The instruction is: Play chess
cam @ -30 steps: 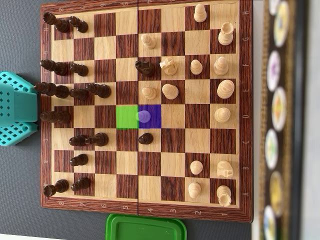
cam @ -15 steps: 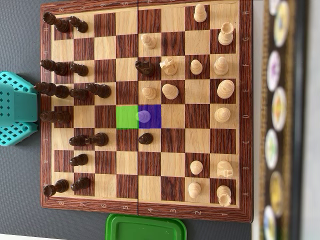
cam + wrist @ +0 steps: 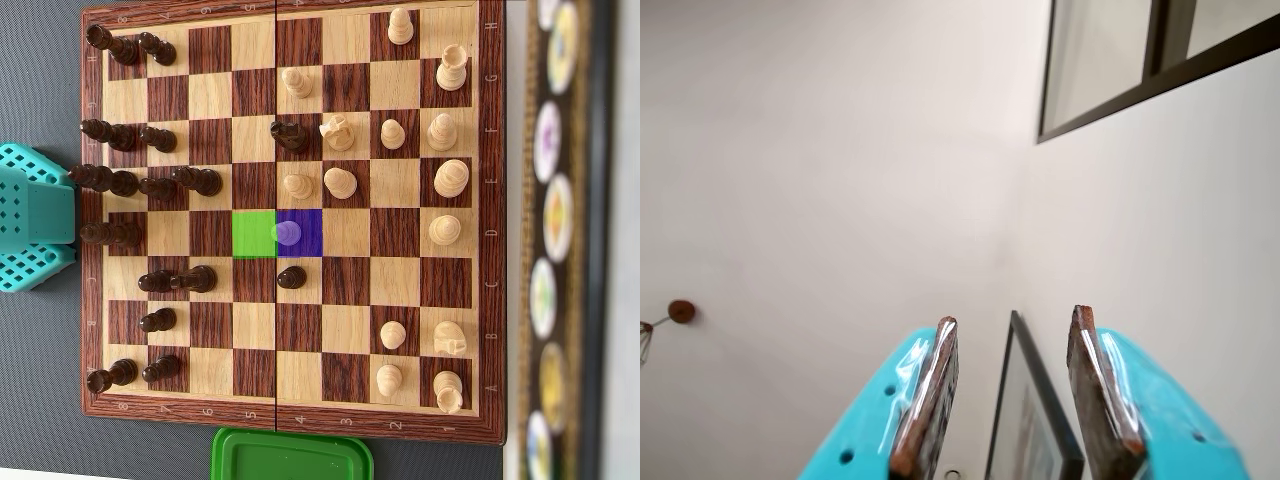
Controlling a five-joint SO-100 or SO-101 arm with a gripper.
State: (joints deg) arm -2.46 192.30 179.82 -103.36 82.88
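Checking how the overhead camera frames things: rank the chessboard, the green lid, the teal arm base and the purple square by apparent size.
1. chessboard
2. green lid, cut off by the frame
3. teal arm base, similar, also cut off
4. purple square

Both views are bright with soft, even daylight. In the wrist view the pale wall (image 3: 840,150) is washed out and slightly hazy, and glare streaks the glossy inner faces of the hand (image 3: 1012,385). In the overhead view the chessboard (image 3: 290,425) is sharp, its pieces throwing only faint shadows, while the framed strip (image 3: 560,240) at the right edge is badly out of focus.
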